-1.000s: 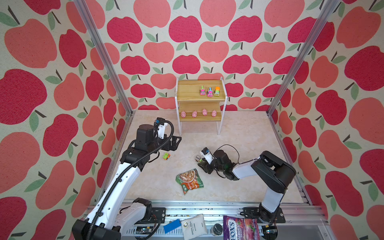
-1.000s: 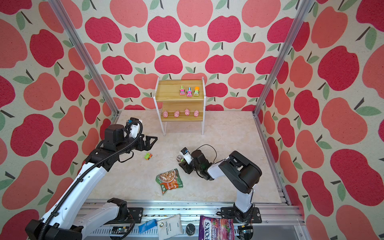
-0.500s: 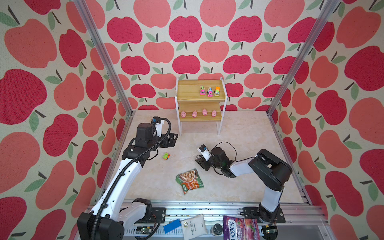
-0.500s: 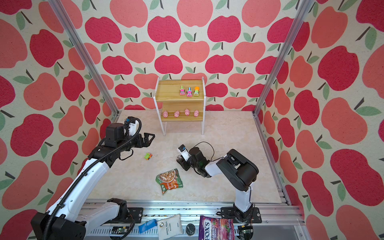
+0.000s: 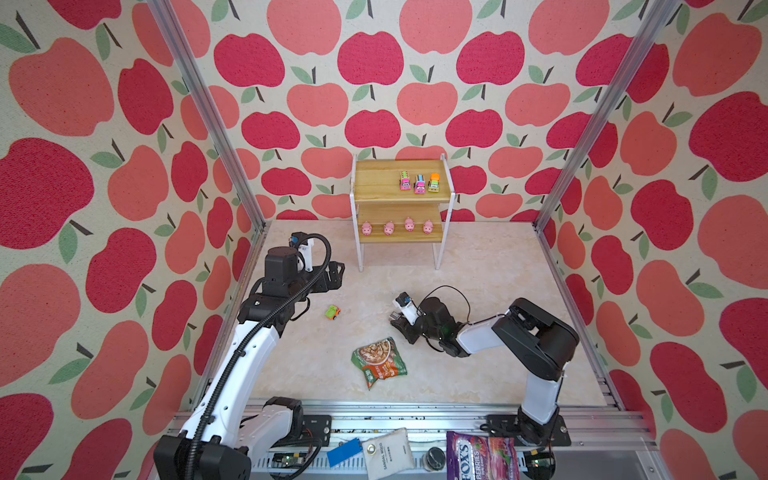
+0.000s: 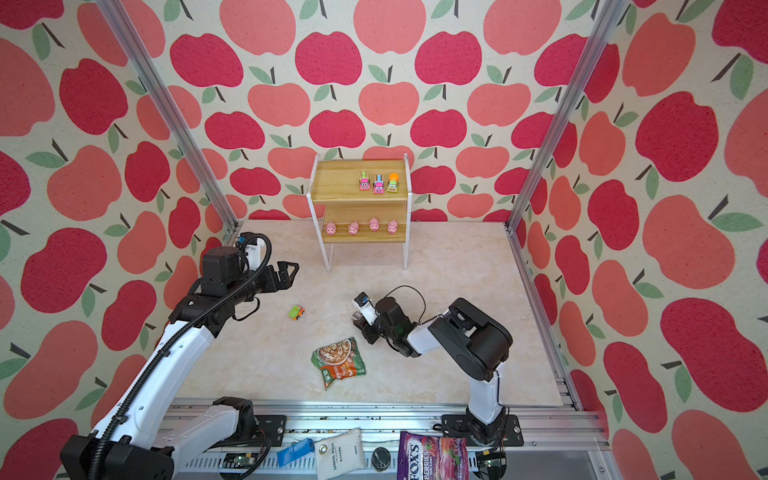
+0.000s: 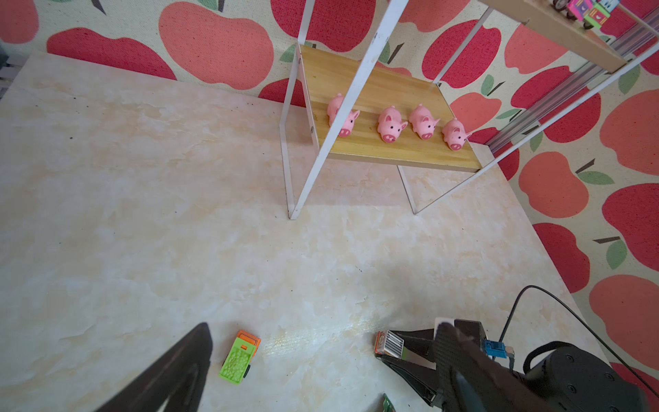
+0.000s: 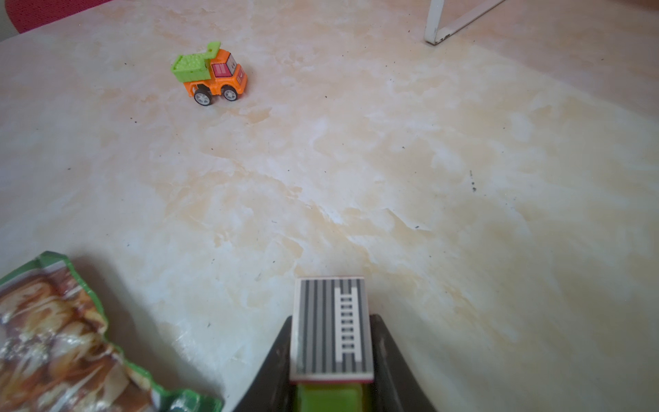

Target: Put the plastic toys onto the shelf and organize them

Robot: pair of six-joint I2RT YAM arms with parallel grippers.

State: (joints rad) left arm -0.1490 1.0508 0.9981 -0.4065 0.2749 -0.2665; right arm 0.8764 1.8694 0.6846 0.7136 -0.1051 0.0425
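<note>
Right gripper clamped on ladder-top truck, low over the table centre. Left gripper spread wide, empty, hovering near the left edge. Green-orange truck on its wheels between them. Snack packet toward the front edge. Shelf at the back edge: four pigs on the lower board, three trucks at the upper board's right end.

Right wrist view: the truck between my right jaws shows only its striped ladder roof. The body is cut by the edge, and I can't tell whether the jaws press its sides. Snack packet runs half out of picture.

Left wrist view: one pig sits partly behind the shelf post. Top-tier trucks are cropped at the corner.
</note>
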